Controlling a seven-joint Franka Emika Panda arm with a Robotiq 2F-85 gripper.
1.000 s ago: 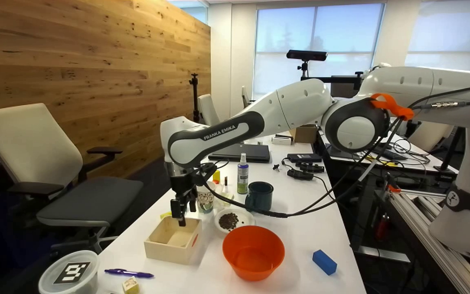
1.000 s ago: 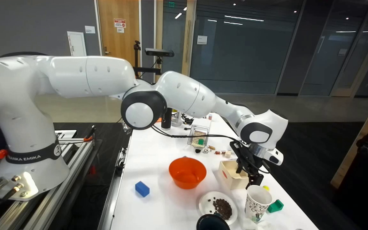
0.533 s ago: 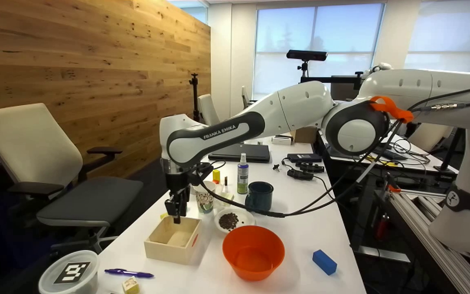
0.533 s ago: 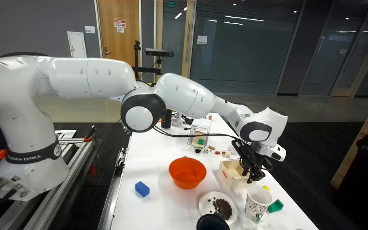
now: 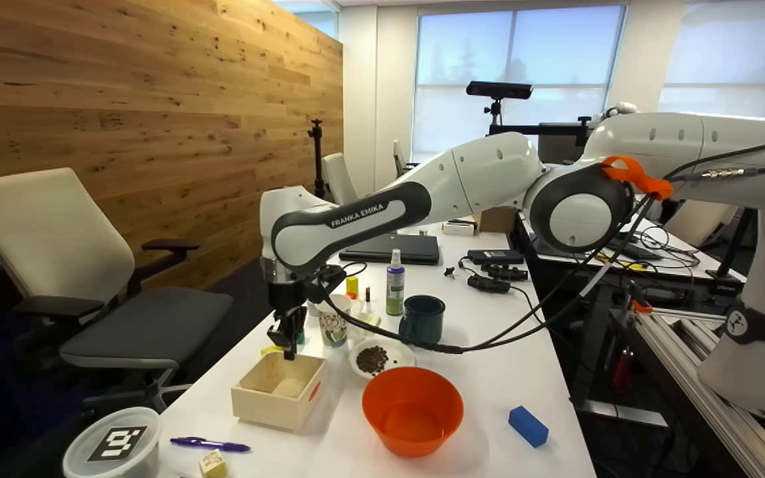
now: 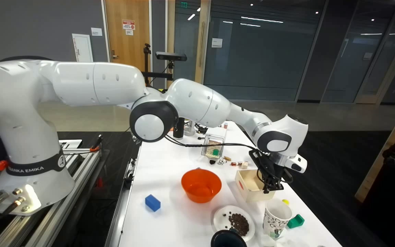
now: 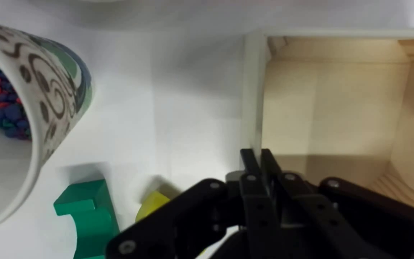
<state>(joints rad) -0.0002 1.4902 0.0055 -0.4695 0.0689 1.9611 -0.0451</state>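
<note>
My gripper is shut on the near wall of a pale open wooden box. One finger lies outside the wall and one inside it, with the thin rim between the tips. In both exterior views the gripper reaches down to the edge of the box, which has a reddish mark on one side. Inside, the box looks bare where visible. Beside it stands a patterned paper cup holding small coloured bits. A green block and a yellow piece, partly covered by the gripper, lie nearby.
An orange bowl is close to the box. Past it are a white plate of dark beans and a dark mug. A blue block, a purple pen and a lidded tub also occupy the white table.
The gripper has moved slightly on the level, turned and gone from open to shut on the box's wall. The box has shifted and twisted a little in the last half second.
</note>
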